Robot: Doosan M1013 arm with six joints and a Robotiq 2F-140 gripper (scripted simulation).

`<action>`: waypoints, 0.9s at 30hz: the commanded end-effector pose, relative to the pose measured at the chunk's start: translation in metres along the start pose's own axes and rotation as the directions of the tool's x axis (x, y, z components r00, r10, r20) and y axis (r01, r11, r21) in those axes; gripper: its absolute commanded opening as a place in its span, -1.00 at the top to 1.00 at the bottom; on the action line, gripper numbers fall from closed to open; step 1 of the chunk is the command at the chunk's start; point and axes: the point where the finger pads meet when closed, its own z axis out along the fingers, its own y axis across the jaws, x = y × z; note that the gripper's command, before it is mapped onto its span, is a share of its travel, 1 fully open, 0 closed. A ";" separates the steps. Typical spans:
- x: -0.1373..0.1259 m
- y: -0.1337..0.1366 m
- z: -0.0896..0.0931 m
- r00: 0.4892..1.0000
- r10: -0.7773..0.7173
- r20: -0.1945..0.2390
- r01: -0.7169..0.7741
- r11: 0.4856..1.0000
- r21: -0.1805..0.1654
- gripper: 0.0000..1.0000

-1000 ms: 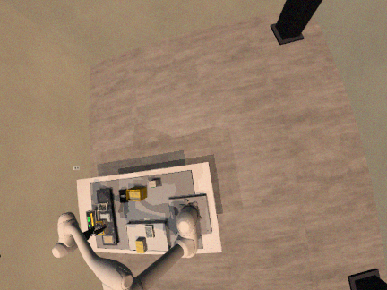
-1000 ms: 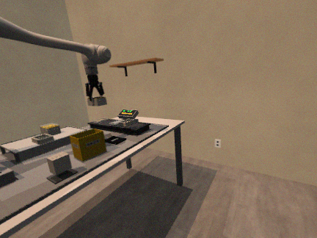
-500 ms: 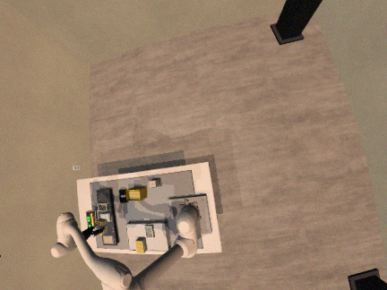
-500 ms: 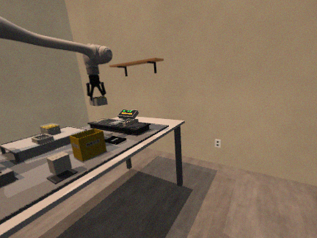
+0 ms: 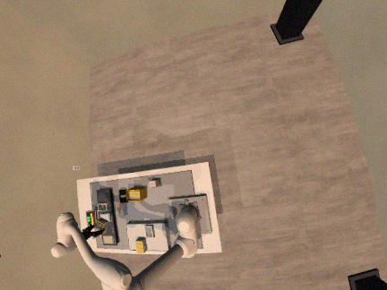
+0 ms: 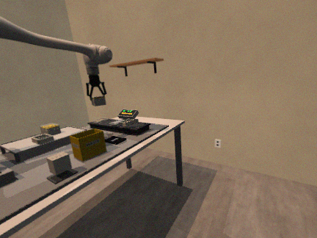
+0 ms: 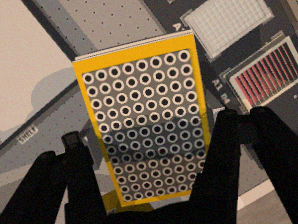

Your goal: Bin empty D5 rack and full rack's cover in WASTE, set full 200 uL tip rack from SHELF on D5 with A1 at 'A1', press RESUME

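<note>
My gripper (image 7: 151, 109) (image 6: 96, 92) (image 5: 91, 232) is shut on a tip rack (image 7: 145, 115) (image 6: 98, 101) with a yellow top. Its wells show white rings with dark centres, and it wears no cover. I hold it by its long sides, high above the table near the dark deck (image 6: 141, 127). In the wrist view an open white 96-well plate (image 7: 230, 20) and a reservoir (image 7: 265, 75) with red troughs, marked D4, lie below to the right of the rack. The yellow waste bin (image 6: 88, 144) (image 5: 136, 193) stands upright further along the table.
A low shelf platform (image 6: 22, 145) bears a yellow-topped rack (image 6: 50, 128) and a grey one (image 6: 42, 138). A panel (image 6: 128, 112) (image 5: 90, 217) with green lights stands behind the deck. A pale box on a dark base (image 6: 59, 163) sits near the table's front edge. A wooden wall shelf (image 6: 136, 62) hangs behind.
</note>
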 end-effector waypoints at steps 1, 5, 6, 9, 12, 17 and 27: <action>0.000 0.000 0.000 0.998 0.066 0.000 -0.066 0.998 0.000 1.00; 0.000 0.000 0.000 0.989 0.146 0.000 -0.146 0.989 0.000 1.00; 0.000 0.000 0.000 0.986 0.165 0.000 -0.165 0.986 0.000 1.00; 0.000 0.000 0.000 0.975 0.224 0.000 -0.224 0.975 0.000 1.00; 0.000 0.000 0.000 0.970 0.244 0.000 -0.244 0.970 0.000 1.00; 0.000 0.000 0.000 0.941 0.339 0.000 -0.339 0.941 0.000 1.00; 0.000 0.000 0.000 0.865 0.501 0.000 -0.501 0.865 0.000 1.00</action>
